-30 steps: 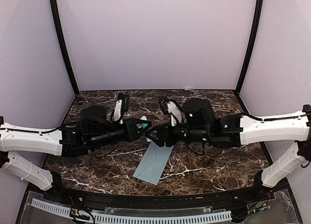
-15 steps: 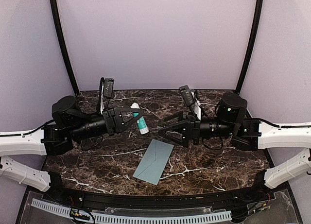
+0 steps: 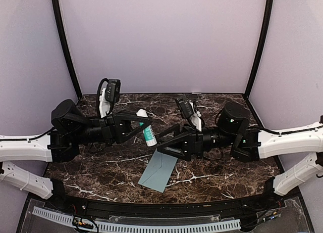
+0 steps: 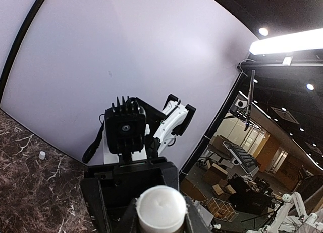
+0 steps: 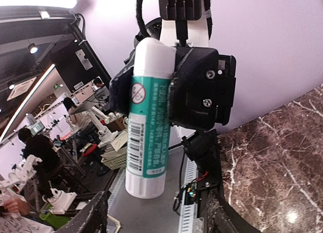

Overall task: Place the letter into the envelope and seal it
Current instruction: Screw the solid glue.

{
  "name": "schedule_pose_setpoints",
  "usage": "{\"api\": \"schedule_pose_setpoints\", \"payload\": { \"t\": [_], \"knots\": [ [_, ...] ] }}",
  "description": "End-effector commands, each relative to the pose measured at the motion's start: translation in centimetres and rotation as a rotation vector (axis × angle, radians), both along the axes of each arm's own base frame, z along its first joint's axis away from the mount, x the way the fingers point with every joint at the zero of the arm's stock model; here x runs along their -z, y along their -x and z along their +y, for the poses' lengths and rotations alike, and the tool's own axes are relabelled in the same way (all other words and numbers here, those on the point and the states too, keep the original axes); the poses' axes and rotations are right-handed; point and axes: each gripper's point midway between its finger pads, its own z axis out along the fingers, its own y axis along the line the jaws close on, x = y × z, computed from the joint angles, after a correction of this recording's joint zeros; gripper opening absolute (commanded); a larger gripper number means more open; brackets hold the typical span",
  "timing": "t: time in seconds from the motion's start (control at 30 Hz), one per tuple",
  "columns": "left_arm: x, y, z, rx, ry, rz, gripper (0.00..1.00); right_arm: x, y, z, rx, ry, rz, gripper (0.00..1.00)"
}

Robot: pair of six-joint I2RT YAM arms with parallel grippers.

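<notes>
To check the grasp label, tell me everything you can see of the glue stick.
The glue stick is a white plastic cylinder with a teal label that carries a barcode and a round symbol. It hangs in the air above the table, tilted a little off upright. The left claw is pinched around its upper-middle part, and nothing else touches it.

The glue stick [image 3: 149, 137], in the left claw [image 3: 143, 123], hangs behind the envelope [image 3: 157, 173].

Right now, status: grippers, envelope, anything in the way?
Left gripper shut on glue stick, aloft. Right gripper open, empty, facing the stick. Envelope flat on marble table, not gripped. Right gripper overhangs its far end.
</notes>
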Motion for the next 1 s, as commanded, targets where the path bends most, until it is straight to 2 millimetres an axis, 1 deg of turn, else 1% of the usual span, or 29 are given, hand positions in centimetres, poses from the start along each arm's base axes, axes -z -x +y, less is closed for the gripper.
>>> {"api": "schedule_pose_setpoints", "payload": {
  "t": [0.0, 0.07, 0.17, 0.33, 0.57, 0.63, 0.7, 0.83, 0.87, 0.93, 0.97],
  "knots": [
    [-1.0, 0.9, 0.3, 0.047, 0.053, -0.040, 0.00, -3.6, 1.5, 0.1, -0.072, -0.133, -0.022, 0.57],
    [-1.0, 0.9, 0.2, 0.051, 0.055, -0.042, 0.00, -4.1, 1.8, 0.0, -0.088, -0.159, -0.018, 0.52],
    [-1.2, 1.0, 0.2, 0.056, 0.060, -0.045, 0.00, -4.1, 1.9, 0.3, -0.092, -0.161, -0.019, 0.47],
    [-1.2, 1.0, 0.1, 0.061, 0.054, -0.043, 0.00, -4.1, 2.5, 0.6, -0.116, -0.156, -0.018, 0.41],
    [-1.1, 1.0, 0.2, 0.055, 0.052, -0.040, 0.00, -3.6, 2.5, 1.3, -0.124, -0.129, -0.012, 0.31],
    [-1.1, 0.9, 0.3, 0.051, 0.049, -0.039, 0.00, -3.4, 2.5, 1.4, -0.120, -0.123, -0.010, 0.25],
    [-1.1, 0.9, 0.4, 0.044, 0.046, -0.038, 0.00, -3.3, 2.3, 1.5, -0.108, -0.118, -0.007, 0.20],
    [-0.5, 0.5, 0.6, 0.010, 0.030, -0.031, 0.00, -3.0, 1.5, 1.5, -0.056, -0.097, -0.009, 0.15],
    [-0.1, 0.3, 0.5, 0.003, 0.011, -0.023, 0.00, -2.9, 1.2, 1.5, -0.034, -0.086, -0.011, 0.14],
    [0.4, -0.1, 0.5, -0.024, -0.017, -0.021, 0.00, -2.4, 0.1, 1.7, 0.035, -0.045, -0.011, 0.09],
    [0.6, -0.5, 0.5, -0.050, -0.027, -0.024, 0.00, -1.6, -0.9, 1.8, 0.096, 0.002, -0.003, 0.07]
  ]
}}
